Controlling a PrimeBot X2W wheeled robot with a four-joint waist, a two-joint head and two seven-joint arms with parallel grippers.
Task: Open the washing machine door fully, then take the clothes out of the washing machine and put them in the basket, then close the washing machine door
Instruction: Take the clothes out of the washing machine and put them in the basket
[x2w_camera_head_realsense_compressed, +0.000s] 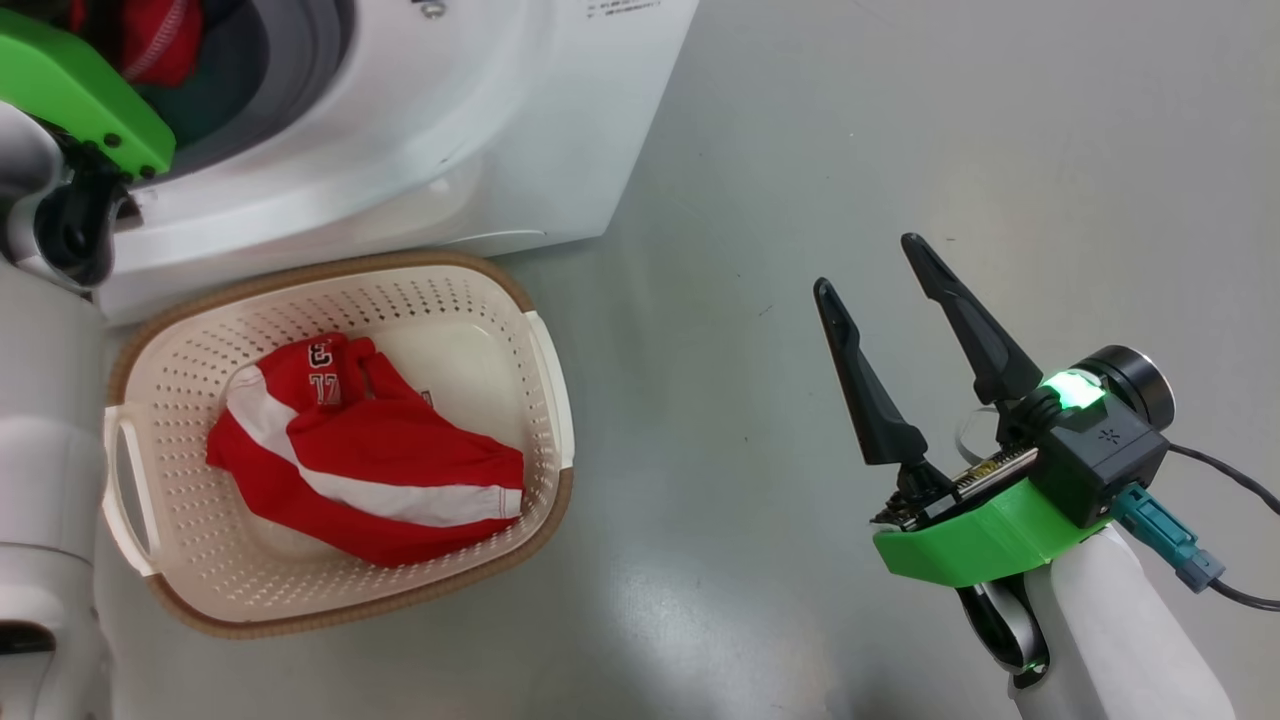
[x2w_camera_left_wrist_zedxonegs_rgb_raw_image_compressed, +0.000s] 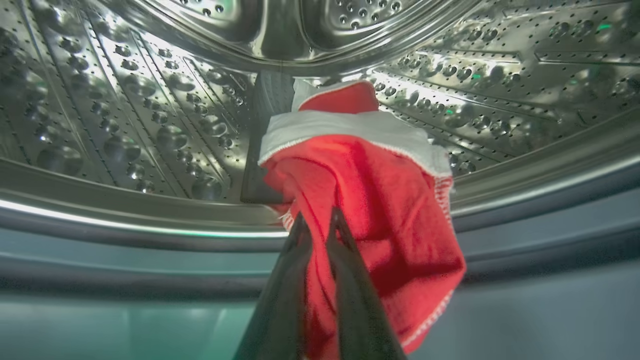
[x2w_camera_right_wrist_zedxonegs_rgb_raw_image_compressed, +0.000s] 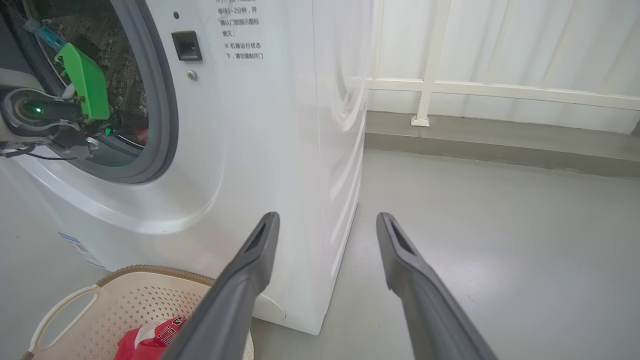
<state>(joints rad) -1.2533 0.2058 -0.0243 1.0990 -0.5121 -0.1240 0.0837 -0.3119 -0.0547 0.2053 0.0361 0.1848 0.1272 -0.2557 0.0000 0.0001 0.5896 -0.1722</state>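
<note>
Grey glossy floor (x2w_camera_right_wrist_zedxonegs_rgb_raw_image_compressed: 500, 225) below right pincer (x2w_camera_right_wrist_zedxonegs_rgb_raw_image_compressed: 326, 220), soft glare patches. Ahead of pincer: white railing (x2w_camera_right_wrist_zedxonegs_rgb_raw_image_compressed: 500, 91) on low grey kerb (x2w_camera_right_wrist_zedxonegs_rgb_raw_image_compressed: 500, 140), pale curtain-like backdrop (x2w_camera_right_wrist_zedxonegs_rgb_raw_image_compressed: 550, 45) behind.

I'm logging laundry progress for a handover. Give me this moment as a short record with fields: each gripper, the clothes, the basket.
left gripper: inside the steel drum, fingers closed on the red garment
right gripper: open, empty, above the floor to the right of the basket
red garment: white-trimmed, bunched, inside the drum
basket: on the floor in front of the washing machine, holding the striped garment
striped garment: red with a white stripe and white numbers, crumpled in the basket
progress: one piece in the basket, one gripped in the drum
</note>
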